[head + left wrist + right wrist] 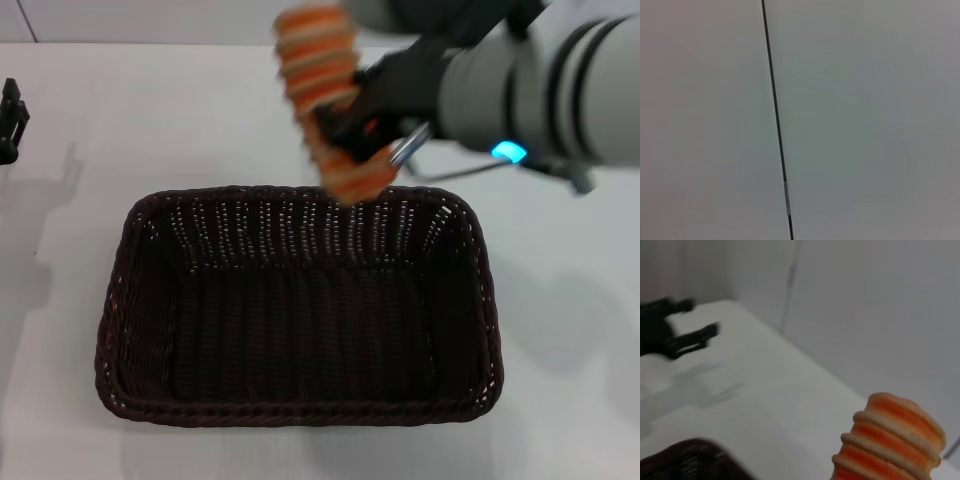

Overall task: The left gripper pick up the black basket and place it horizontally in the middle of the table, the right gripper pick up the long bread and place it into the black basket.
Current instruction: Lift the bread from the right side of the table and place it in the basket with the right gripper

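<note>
A white counter (pixel 80 150) fills the scene. In its middle sits the black basket (pixel 300 400), a wide woven rectangle with its long side running left to right, empty inside. It appears already set where the task wants it, open side up, ready to receive the loaf.

From the right, a thick grey-silver arm with a blue light reaches in over the far side of the basket. Its right gripper (pixel 365 115) is clamped on the long bread (pixel 325 95), an orange-tan loaf with cream stripes, gripping it around the lower half. The loaf hangs in the air, tilted nearly upright, its lower end just above the basket's far rim and touching nothing. Held this way, it seems poised to be lowered into the basket. In the right wrist view the loaf's striped end (pixel 890 445) shows close up, with a corner of the basket (pixel 690 460) beyond it.

The left gripper (pixel 10 120) sits at the far left edge of the counter, well apart from the basket, apparently parked; it is open.

No brands, labels or writing are visible.
</note>
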`<action>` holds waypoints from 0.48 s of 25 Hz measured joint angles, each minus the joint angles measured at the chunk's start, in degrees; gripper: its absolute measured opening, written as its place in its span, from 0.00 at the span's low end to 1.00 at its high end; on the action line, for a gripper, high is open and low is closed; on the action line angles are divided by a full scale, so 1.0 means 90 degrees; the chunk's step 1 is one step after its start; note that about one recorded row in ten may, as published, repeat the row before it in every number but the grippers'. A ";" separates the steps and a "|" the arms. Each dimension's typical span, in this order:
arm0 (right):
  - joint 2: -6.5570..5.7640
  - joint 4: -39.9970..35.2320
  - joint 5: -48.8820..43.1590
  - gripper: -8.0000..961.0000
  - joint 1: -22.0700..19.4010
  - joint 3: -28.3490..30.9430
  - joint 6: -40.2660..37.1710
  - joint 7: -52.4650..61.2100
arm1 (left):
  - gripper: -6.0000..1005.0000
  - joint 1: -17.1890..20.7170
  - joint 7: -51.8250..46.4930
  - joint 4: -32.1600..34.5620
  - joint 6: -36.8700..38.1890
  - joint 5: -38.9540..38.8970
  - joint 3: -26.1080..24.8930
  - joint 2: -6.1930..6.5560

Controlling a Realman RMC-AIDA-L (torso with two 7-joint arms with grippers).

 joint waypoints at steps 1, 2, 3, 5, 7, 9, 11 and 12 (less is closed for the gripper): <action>0.0002 -0.0059 0.0011 0.46 0.0032 -0.0145 -0.0009 0.0077 | 0.72 0.0003 -0.0003 -0.0001 0.0001 0.0000 0.0000 0.0000; 0.0005 -0.0080 0.0018 0.44 0.0042 -0.0262 -0.0018 0.0125 | 0.72 0.0006 -0.0003 -0.0002 0.0002 -0.0001 0.0000 0.0000; 0.0007 -0.0098 0.0022 0.43 0.0051 -0.0376 -0.0024 0.0174 | 0.72 0.0007 -0.0004 -0.0002 0.0002 0.0001 -0.0001 0.0000; 0.0011 -0.0061 0.0024 0.41 0.0051 -0.0555 -0.0010 0.0234 | 0.72 0.0008 -0.0005 -0.0002 0.0003 0.0001 -0.0013 0.0000; 0.0012 0.0021 0.0033 0.40 0.0034 -0.0671 0.0015 0.0289 | 0.72 0.0008 -0.0005 -0.0002 0.0004 0.0000 -0.0024 0.0000; 0.0013 0.0089 0.0093 0.39 0.0022 -0.0726 0.0054 0.0319 | 0.72 0.0009 -0.0007 -0.0002 0.0005 0.0000 -0.0030 0.0000; 0.0013 0.0107 0.0224 0.38 0.0023 -0.0750 0.0096 0.0322 | 0.72 0.0008 -0.0008 -0.0002 0.0007 0.0000 -0.0035 0.0000; 0.0013 0.0101 0.0307 0.38 0.0031 -0.0764 0.0130 0.0320 | 0.72 0.0006 -0.0008 -0.0002 0.0007 0.0001 -0.0037 0.0000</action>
